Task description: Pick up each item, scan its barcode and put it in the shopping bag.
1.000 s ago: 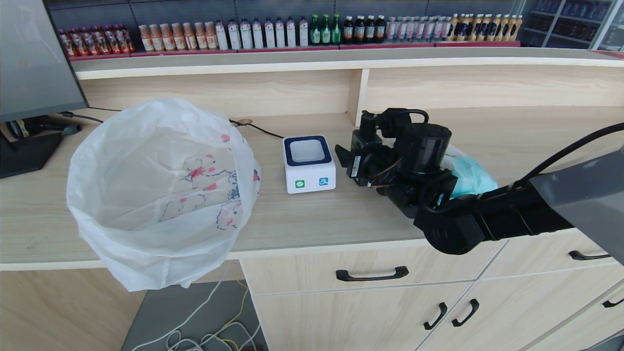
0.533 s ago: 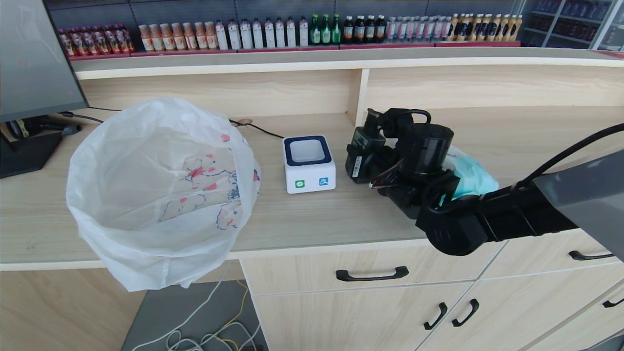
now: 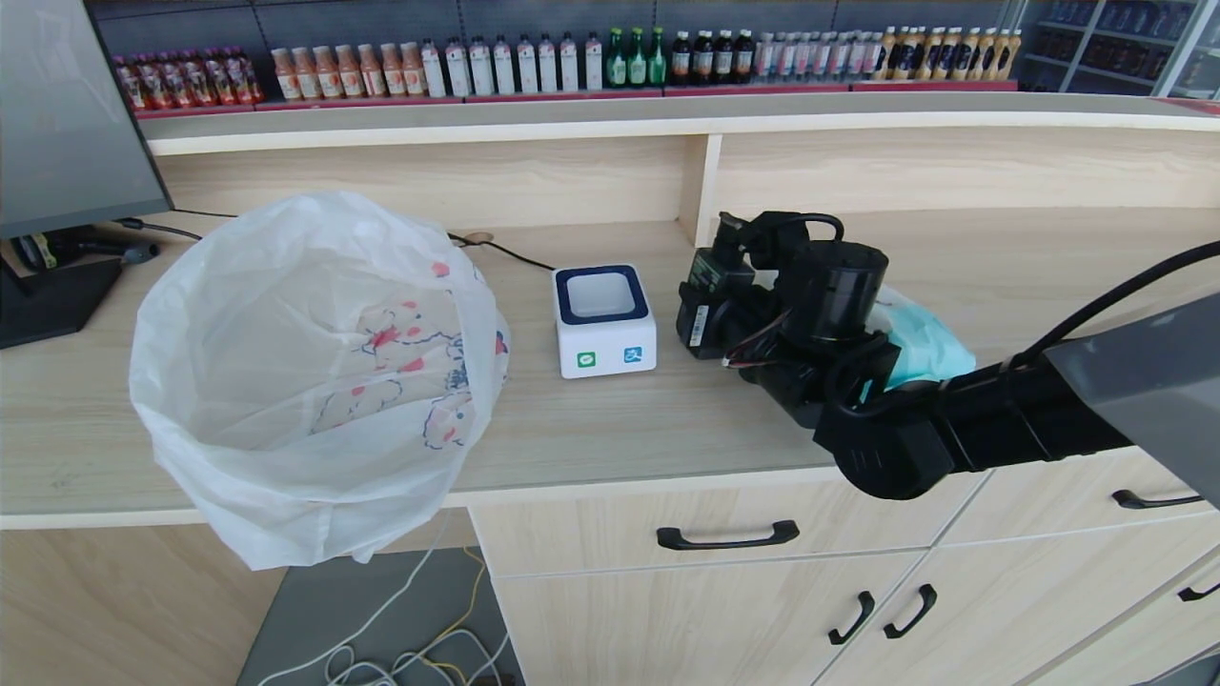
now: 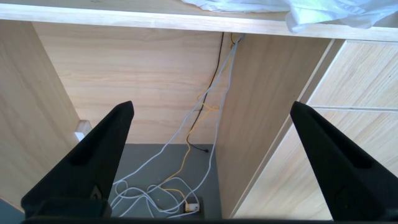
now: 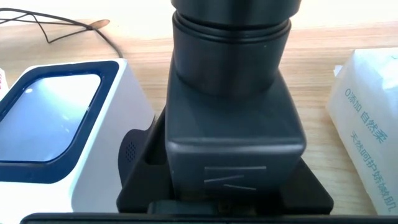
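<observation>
Dark bottle (image 5: 230,124) is clamped in the right gripper (image 3: 694,319) just beside the scanner (image 3: 604,319), over the table (image 3: 610,429). Tissue pack (image 3: 920,343) lies partly hidden by that arm; the shopping bag (image 3: 315,372) stands open at the table's left end. Left gripper (image 4: 211,106) (fingers spread wide) hangs below the table edge.
</observation>
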